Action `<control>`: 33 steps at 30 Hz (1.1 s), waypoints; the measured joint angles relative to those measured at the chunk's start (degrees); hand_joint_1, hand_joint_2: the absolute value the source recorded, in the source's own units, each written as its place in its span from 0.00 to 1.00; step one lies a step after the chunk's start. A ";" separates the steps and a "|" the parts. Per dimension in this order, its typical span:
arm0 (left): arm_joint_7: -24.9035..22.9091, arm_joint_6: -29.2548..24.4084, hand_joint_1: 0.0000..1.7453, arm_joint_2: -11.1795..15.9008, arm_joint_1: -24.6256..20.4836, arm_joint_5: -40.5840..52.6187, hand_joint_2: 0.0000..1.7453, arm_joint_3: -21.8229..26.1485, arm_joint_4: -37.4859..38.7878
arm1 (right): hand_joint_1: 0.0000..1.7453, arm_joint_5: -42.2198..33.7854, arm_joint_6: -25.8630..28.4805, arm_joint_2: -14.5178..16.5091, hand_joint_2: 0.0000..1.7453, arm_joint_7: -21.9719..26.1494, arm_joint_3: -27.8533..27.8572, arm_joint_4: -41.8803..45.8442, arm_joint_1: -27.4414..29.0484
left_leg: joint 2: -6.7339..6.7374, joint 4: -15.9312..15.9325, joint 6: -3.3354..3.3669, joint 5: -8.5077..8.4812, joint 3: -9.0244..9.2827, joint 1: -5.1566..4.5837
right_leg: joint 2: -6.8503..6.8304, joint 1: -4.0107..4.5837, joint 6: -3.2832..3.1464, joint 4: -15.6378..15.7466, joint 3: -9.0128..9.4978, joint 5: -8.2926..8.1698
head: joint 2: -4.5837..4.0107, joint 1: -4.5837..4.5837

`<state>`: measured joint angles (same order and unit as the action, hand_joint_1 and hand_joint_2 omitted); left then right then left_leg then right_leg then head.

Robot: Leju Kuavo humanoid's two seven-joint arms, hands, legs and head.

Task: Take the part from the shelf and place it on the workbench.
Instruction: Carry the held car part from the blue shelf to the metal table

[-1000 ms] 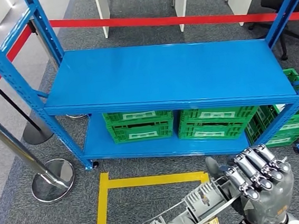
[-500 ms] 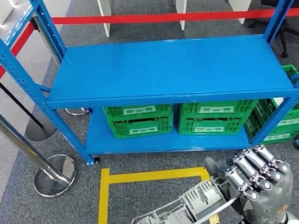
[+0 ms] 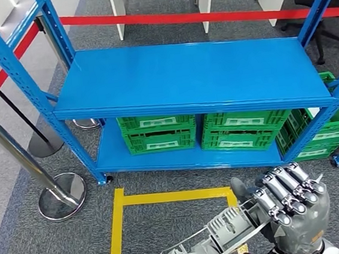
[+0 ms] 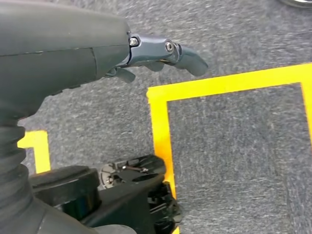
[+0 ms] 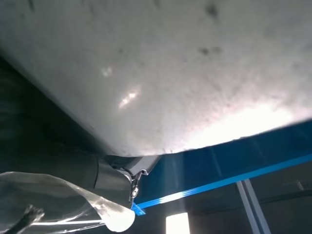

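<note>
Head view: the right robot hand (image 3: 293, 208), lower right of the frame, holds the grey ribbed part (image 3: 214, 238), which extends toward lower centre above the yellow floor marking (image 3: 118, 228). The blue shelf (image 3: 190, 77) across the middle is bare on its upper level. The part is off the shelf; carrying is in hand. No counter appears, so the next move likely calls for turning toward one. Left wrist view: the left robot hand (image 4: 73, 53) holds nothing, one finger extended.

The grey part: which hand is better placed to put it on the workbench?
Right. The right hand already grips the grey part; the left hand hangs over the floor, holding nothing.
</note>
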<state>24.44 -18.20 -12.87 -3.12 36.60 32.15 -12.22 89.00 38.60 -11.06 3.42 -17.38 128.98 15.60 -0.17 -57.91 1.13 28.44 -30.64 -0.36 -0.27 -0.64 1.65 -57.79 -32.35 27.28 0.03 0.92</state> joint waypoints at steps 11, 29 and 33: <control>0.04 -0.25 0.00 -0.05 -0.10 0.21 1.00 0.89 0.00 | 1.00 -22.81 0.00 11.34 1.00 35.46 12.31 -4.30 0.58 | 0.40 0.11 1.09 -4.40 -5.24 0.17 | 0.12 -0.44 1.69 -5.75 2.59 5.75 | 0.01 0.45; 0.23 -1.39 0.00 0.23 -0.11 0.03 1.00 2.86 0.00 | 1.00 -25.17 0.00 16.59 1.00 36.14 15.16 -8.10 1.77 | 0.13 0.95 -0.42 2.53 4.09 -0.05 | -0.35 0.09 -0.73 -0.15 -1.70 -1.20 | 0.00 -0.02; 0.25 -1.39 0.00 0.20 -0.09 0.01 1.00 3.13 0.03 | 1.00 -25.21 0.00 16.73 1.00 36.14 15.22 -8.55 1.82 | 0.42 2.21 0.91 0.57 2.69 0.07 | -0.19 -0.09 0.56 -1.17 -2.99 -0.17 | 0.02 -0.05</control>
<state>24.68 -19.58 -12.68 -3.21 36.60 35.28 -12.19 63.79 38.60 5.67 39.56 -2.16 120.43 17.41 0.24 -55.69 2.04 29.01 -27.95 -0.29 -0.46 -0.73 2.21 -58.96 -35.34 27.11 0.04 0.87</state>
